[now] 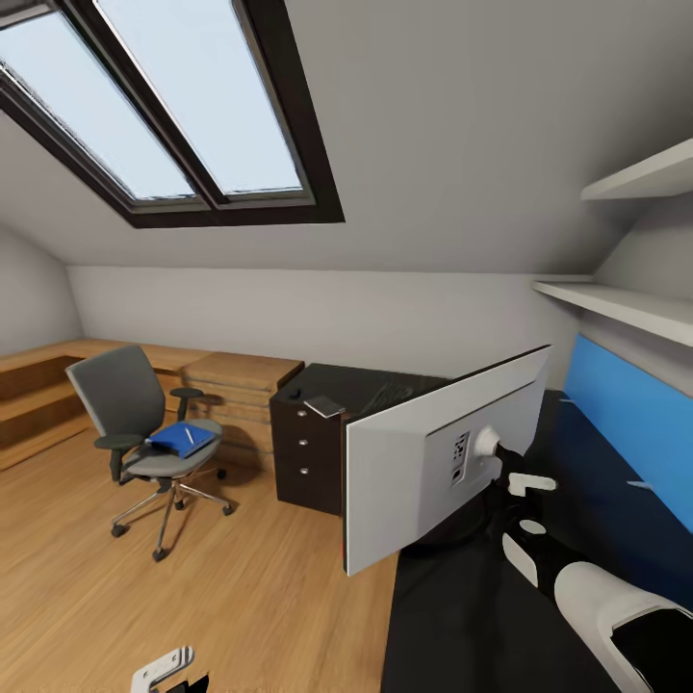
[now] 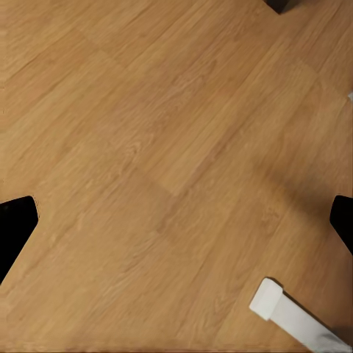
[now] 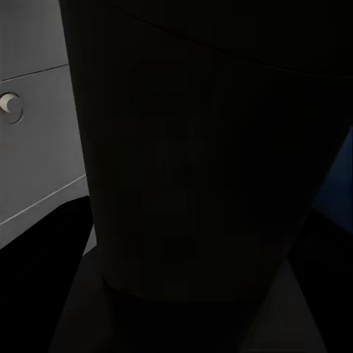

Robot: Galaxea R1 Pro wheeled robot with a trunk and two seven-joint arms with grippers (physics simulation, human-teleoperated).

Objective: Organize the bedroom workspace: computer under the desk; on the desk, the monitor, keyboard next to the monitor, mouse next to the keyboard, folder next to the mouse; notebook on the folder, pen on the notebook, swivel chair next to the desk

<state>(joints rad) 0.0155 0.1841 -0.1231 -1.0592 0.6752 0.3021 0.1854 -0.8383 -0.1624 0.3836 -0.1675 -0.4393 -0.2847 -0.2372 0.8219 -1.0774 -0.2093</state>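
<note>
Head view: the monitor (image 1: pixel 433 462) stands on the desk (image 1: pixel 577 481), its pale back toward me, long axis running left to right. My right gripper (image 1: pixel 525 491) sits just behind it, nearer than the left; I can't tell its jaw state.

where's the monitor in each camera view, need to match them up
Head view: monitor right of centre, pale grey back toward the camera, above the black desk.
Right wrist view: the broad dark shape close up is probably its stem; hard to tell.
Left wrist view: wood floor and a white leg instead.
Shared landmark: blue wall panel, also a sliver in the right wrist view.
</note>
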